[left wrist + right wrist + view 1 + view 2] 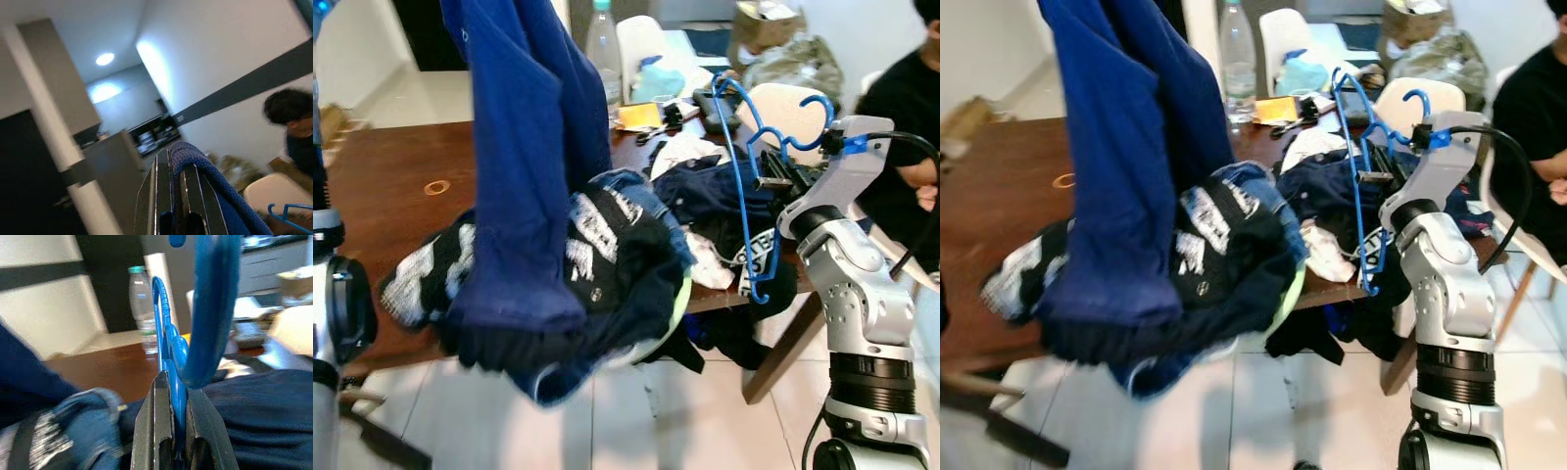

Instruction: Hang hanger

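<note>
A: Entry, left side first. The left claw [178, 196] is clamped on a fold of the blue garment [524, 166], holding it high; the cloth hangs down in front of the clothes pile [617, 264] on the tabletop [401, 186].

B: And the right?

A: The right claw [173, 431] is pinched shut on the blue hanger [749, 186], near the neck below the hook [808, 122]. The hanger stands roughly upright, above the tabletop's right edge, apart from the raised garment.

B: Judgement on the step?

A: Likely feeding the hanger into the garment before hanging. To do it well, the robot should tip one shoulder of the hanger toward the garment's opening, which cannot be made out from here, and keep the left grip high so the cloth stays off the pile.

B: Risks?

A: The lower bar could snag the dark clothes below it. A seated person [906, 147] is close on the right; the right arm should swing inward.
</note>
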`<state>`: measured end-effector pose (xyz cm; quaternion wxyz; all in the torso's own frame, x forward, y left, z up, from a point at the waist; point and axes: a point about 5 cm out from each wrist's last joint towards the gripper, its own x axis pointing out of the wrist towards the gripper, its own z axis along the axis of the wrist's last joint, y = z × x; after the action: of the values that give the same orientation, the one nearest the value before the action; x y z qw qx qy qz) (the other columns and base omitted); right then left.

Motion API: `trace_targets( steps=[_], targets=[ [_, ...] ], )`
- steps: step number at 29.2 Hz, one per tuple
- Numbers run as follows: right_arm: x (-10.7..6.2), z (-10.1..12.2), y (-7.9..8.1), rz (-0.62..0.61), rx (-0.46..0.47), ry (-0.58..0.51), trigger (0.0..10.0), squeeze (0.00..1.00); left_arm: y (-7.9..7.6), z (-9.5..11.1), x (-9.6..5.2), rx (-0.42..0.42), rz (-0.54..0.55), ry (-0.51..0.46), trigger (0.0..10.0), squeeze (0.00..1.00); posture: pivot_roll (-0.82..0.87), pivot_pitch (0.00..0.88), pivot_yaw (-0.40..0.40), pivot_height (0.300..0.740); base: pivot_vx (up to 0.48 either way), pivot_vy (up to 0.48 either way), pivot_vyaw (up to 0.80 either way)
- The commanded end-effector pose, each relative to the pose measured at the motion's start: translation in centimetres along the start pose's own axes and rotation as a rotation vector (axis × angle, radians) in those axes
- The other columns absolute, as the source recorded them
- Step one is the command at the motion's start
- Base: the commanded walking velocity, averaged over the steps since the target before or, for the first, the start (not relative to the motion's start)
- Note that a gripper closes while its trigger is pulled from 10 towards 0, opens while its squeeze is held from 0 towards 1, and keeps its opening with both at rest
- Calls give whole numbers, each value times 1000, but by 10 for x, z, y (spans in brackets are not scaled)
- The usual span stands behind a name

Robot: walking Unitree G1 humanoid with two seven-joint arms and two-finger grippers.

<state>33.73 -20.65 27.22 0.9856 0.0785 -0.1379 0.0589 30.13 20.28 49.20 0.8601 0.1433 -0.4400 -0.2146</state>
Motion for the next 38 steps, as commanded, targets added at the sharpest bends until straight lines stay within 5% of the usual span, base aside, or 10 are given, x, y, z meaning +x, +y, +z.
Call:
trace_targets(
  steps=[1, 29, 35, 38],
  targets=[
    [-2, 2, -4, -11, 6, -21, 10000, 0, -9, 14, 11, 5, -31, -63, 10000, 0, 88, 75, 33, 740, -450, 0, 0],
    [-3, 3, -8, -35, 13, -42, 10000, 0, -16, 59, 34, -22, -20, -248, 10000, 0, 101, 67, 43, 740, -460, 0, 0],
    [-4, 0, -9, -36, -5, -27, 10000, 0, -27, 52, 37, -107, -75, -228, 10000, 0, 96, 68, 43, 740, -463, 0, 0],
    [-5, -6, -10, -42, -29, -4, 10000, 0, -48, 27, 35, -206, -126, -159, 10000, 0, 91, 70, 41, 740, -349, 0, 0]
  ],
)
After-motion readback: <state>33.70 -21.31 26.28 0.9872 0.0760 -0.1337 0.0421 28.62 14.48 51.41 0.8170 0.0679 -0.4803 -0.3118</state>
